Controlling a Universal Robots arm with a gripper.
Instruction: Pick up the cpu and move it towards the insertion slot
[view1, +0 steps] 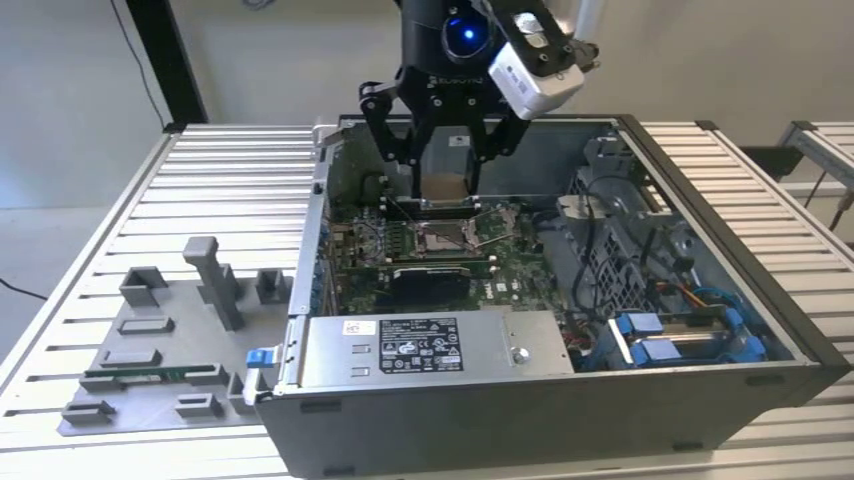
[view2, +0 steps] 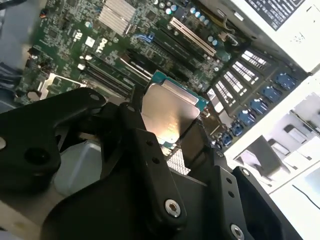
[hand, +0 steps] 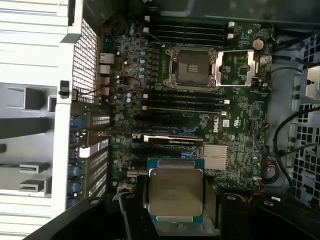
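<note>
**CPU held above open case, socket below**

Exterior view: the gripper (view1: 443, 178) grasps the cpu (view1: 442, 186) on edge, hanging above the insertion slot (view1: 446, 235) in the motherboard.

Second wrist view: the cpu (view2: 170, 116) sits clamped between black fingers (view2: 137, 145).

First wrist view: the insertion slot (hand: 193, 66) lies ahead of the held cpu (hand: 175, 189), well apart. Judgement: keep the chip level and square to the frame while carrying.

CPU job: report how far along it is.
Done: the cpu is picked up, clamped in the gripper and raised inside the open computer case. In hand: the gripper hangs above the motherboard, near the insertion slot in the exterior view. Left: both wrist views show the chip off the board, and the first wrist view shows the socket open and bare.
</note>
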